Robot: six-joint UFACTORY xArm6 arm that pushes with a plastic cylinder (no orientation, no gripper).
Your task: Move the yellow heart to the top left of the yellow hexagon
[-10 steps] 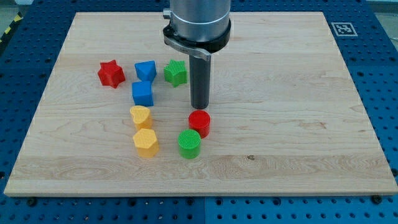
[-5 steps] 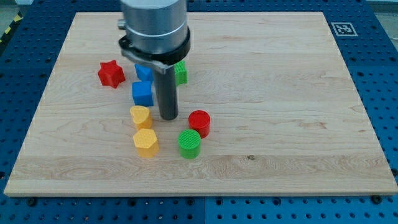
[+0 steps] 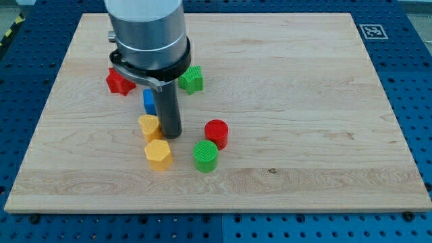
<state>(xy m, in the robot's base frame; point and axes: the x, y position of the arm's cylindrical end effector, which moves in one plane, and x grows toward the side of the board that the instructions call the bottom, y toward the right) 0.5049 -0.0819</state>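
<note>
The yellow heart point(image 3: 148, 125) lies left of centre, directly above the yellow hexagon point(image 3: 158, 154) and almost touching it. My tip point(image 3: 170, 135) stands against the heart's right side, just up and right of the hexagon. The arm hides one blue block and covers most of the blue block point(image 3: 148, 102) above the heart.
A red star point(image 3: 117, 82) sits at upper left, partly behind the arm. A green star point(image 3: 191, 79) is right of the arm. A red cylinder point(image 3: 216, 133) and a green cylinder point(image 3: 205, 156) lie right of my tip. A fiducial tag point(image 3: 371, 31) marks the board's top right corner.
My tip has moved down and left, from above the red cylinder to the yellow heart's right side. The heart has shifted slightly left. The arm now covers the blue blocks.
</note>
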